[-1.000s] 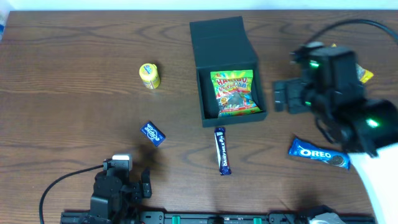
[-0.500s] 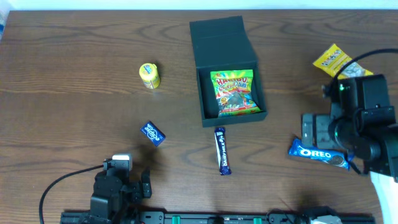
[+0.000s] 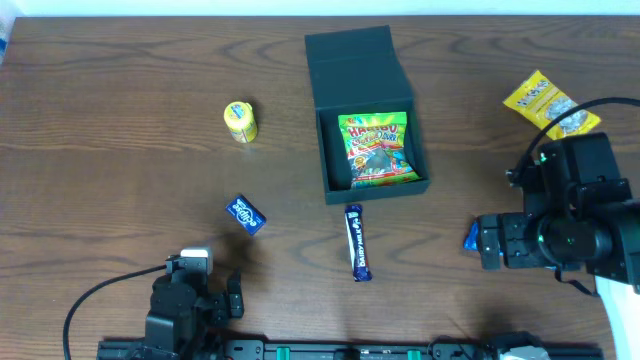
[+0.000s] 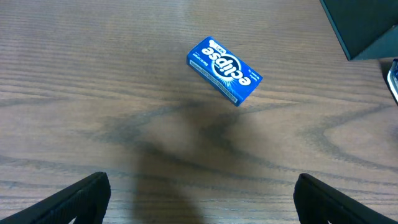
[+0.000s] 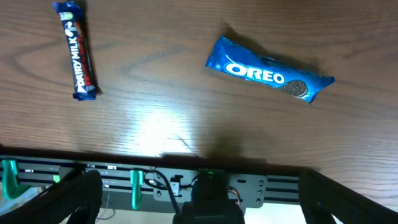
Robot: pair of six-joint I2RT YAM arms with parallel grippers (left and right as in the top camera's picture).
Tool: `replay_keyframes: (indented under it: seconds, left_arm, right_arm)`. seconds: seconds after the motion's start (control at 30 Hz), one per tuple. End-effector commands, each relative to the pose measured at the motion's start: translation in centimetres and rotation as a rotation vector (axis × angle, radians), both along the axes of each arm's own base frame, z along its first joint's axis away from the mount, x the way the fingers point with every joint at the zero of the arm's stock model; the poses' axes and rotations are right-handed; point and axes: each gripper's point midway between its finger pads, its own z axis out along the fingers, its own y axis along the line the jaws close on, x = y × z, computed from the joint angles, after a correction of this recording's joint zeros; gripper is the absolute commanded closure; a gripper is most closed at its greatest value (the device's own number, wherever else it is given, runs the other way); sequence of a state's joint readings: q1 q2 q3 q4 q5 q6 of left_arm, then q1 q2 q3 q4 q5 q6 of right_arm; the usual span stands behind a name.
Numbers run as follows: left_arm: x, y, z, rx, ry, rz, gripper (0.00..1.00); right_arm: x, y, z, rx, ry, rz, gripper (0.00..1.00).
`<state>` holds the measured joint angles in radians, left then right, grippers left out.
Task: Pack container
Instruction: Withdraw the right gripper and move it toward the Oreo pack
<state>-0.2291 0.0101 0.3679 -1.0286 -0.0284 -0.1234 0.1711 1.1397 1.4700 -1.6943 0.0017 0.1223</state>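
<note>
Where the overhead camera looks down, the container (image 3: pixel 375 188) stands at the far middle of the table (image 3: pixel 120 150), its flap lid (image 3: pixel 348 62) thrown back and a Haribo bag (image 3: pixel 378 150) lying inside. A Dairy Milk bar (image 3: pixel 358 242) lies just in front of it, an Eclipse box (image 3: pixel 245 214) and a yellow tub (image 3: pixel 240 121) sit to its left, and a yellow packet (image 3: pixel 550 103) lies well off to the right. The right gripper (image 3: pixel 487 243) hovers at front right, covering most of what seems to be a blue wrapper (image 3: pixel 468 238).

Left wrist: the left gripper (image 4: pixel 202 196) has its fingers (image 4: pixel 87 196) spread wide with nothing between them. The Eclipse box lies ahead.

Right wrist: the fingers (image 5: pixel 71 199) are likewise wide apart and empty. The Oreo packet (image 5: pixel 270 70) lies ahead, untouched.
</note>
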Motion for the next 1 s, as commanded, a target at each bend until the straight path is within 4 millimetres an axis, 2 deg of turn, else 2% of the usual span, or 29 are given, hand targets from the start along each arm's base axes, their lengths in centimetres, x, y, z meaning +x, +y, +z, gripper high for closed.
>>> replay_keyframes:
  seconds: [0.0, 0.3, 0.43, 0.5, 0.67, 0.83, 0.97]
  left_arm:
    - [-1.1, 0.8, -1.5, 0.027, 0.067, 0.033, 0.05]
    - [-1.1, 0.8, -1.5, 0.027, 0.067, 0.033, 0.05]
    - [-1.1, 0.8, -1.5, 0.027, 0.067, 0.033, 0.05]
    - [-1.1, 0.8, -1.5, 0.027, 0.067, 0.033, 0.04]
    - [-1.1, 0.8, -1.5, 0.027, 0.067, 0.033, 0.05]
    - [-1.1, 0.8, -1.5, 0.027, 0.067, 0.033, 0.05]
    - [-1.1, 0.8, -1.5, 0.027, 0.067, 0.033, 0.05]
  right_arm:
    - [-0.8, 0.0, 0.2, 0.017, -0.018, -0.008, 0.01]
    - [-4.3, -0.6, 0.6, 0.032, -0.148, 0.026, 0.01]
    - [-4.2, -1.6, 1.0, -0.009, -0.203, -0.016, 0.01]
    - [-3.6, -2.4, 1.2, -0.033, -0.226, -0.115, 0.01]
    - [-1.3, -2.7, 1.4, 0.045, -0.258, -0.426, 0.01]
    - [0.3, -5.6, 0.2, -0.002, -0.303, -0.889, 0.01]
    - [1.6, -6.3, -1.6, 0.019, -0.332, -1.118, 0.01]
